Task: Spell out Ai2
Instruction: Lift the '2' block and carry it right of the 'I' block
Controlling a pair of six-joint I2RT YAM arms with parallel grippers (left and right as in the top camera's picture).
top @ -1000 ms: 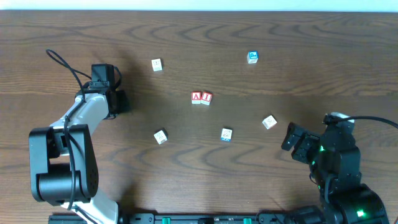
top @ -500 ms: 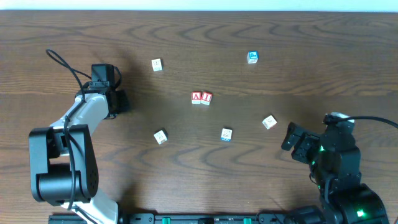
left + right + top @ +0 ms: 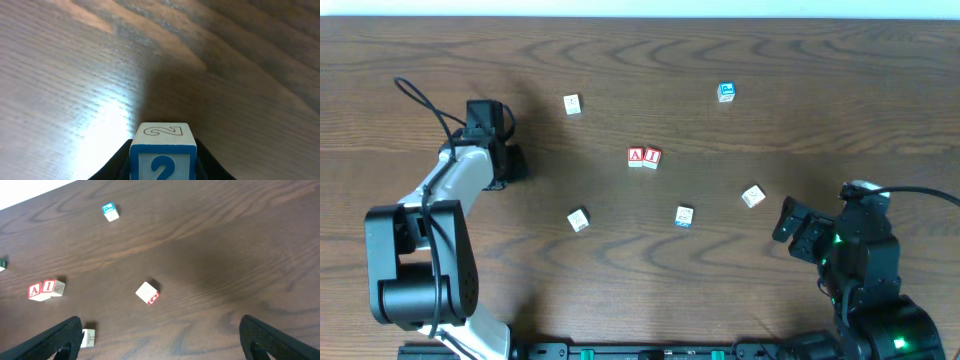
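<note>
Two red-edged blocks, A (image 3: 636, 156) and I (image 3: 652, 157), sit side by side at the table's middle; they also show in the right wrist view, A (image 3: 34, 291) and I (image 3: 48, 286). My left gripper (image 3: 510, 163) at the far left is shut on a blue-edged block marked 2 (image 3: 162, 155), held between its black fingers just above the wood. My right gripper (image 3: 787, 222) is open and empty at the right front, its fingers wide apart in the right wrist view (image 3: 162, 340).
Loose blocks lie around: a white one (image 3: 572, 104) at the back, a blue one (image 3: 726, 92) at the back right, a white one (image 3: 578, 220), a blue-edged one (image 3: 684, 216), and a red-marked one (image 3: 753, 196) near my right gripper.
</note>
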